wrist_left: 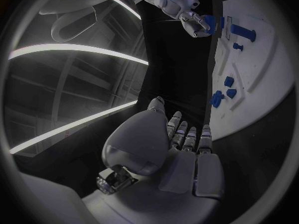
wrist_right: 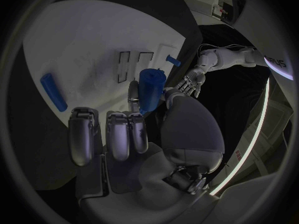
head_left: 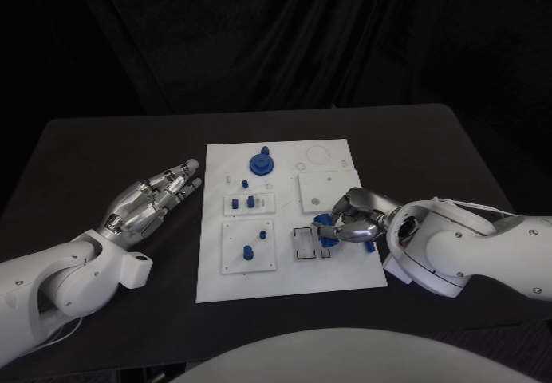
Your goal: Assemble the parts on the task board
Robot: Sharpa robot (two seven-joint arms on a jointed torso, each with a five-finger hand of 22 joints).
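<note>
Two white arms reach over the black table (head_left: 104, 144), one from each side of the white task board (head_left: 288, 275) that lies in the middle.

On the left, the left hand (head_left: 150, 203) hovers above the dark table just beside the board's left edge, its fingers stretched out, a little apart and holding nothing; the left wrist view (wrist_left: 181, 139) shows the same straight fingers pointing along the board's edge.

On the right, the right hand (head_left: 351, 223) sits over the near right part of the board, fingers curled inward. It pinches a blue cylindrical part (wrist_right: 150, 87) between thumb and fingers, held above the white surface beside a slotted rectangular outline (wrist_right: 134, 64) in the board. In the head view this part shows as a bit of blue (head_left: 325, 233) under the fingers, next to a clear-looking framed recess (head_left: 305, 243).

Other blue parts are spread over the board: a round gear-like piece (head_left: 263, 163) with a knob at the far middle, two small pegs (head_left: 244, 201) on a raised plate at the left middle, and one longer and one short peg on the near left plate. A blue bar (wrist_right: 54, 91) lies flat on the board near the right hand, apart from the held part. A plain square plate (head_left: 322, 190) sits on the right half, just beyond the right hand.
</note>
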